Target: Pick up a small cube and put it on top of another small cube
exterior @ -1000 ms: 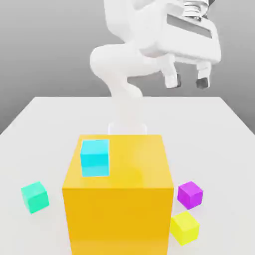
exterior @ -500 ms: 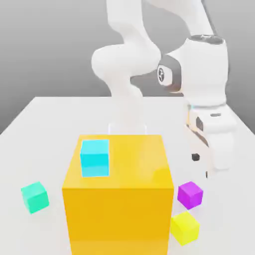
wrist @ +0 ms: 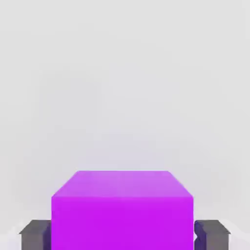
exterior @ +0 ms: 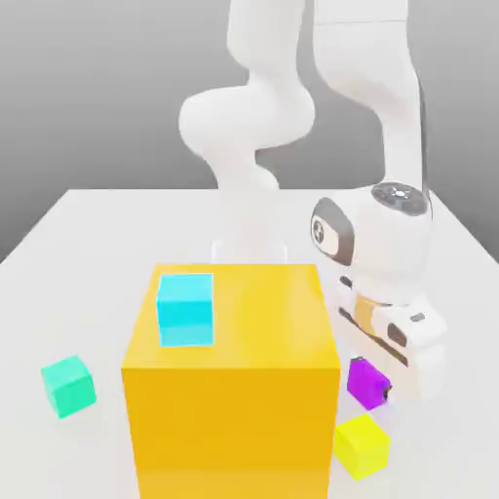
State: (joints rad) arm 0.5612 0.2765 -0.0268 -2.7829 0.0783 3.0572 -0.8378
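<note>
Small cube — magenta-purple — sits clamped between the pincer's closed-in fingers on the table.

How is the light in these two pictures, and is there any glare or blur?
Exterior view: soft, even light; the big orange-yellow block shows pale glossy patches on its top, and shadows on the white table are faint. Hand view: the magenta-purple cube looks sharp between the gripper fingers, against a flat, nearly shadowless table.
</note>
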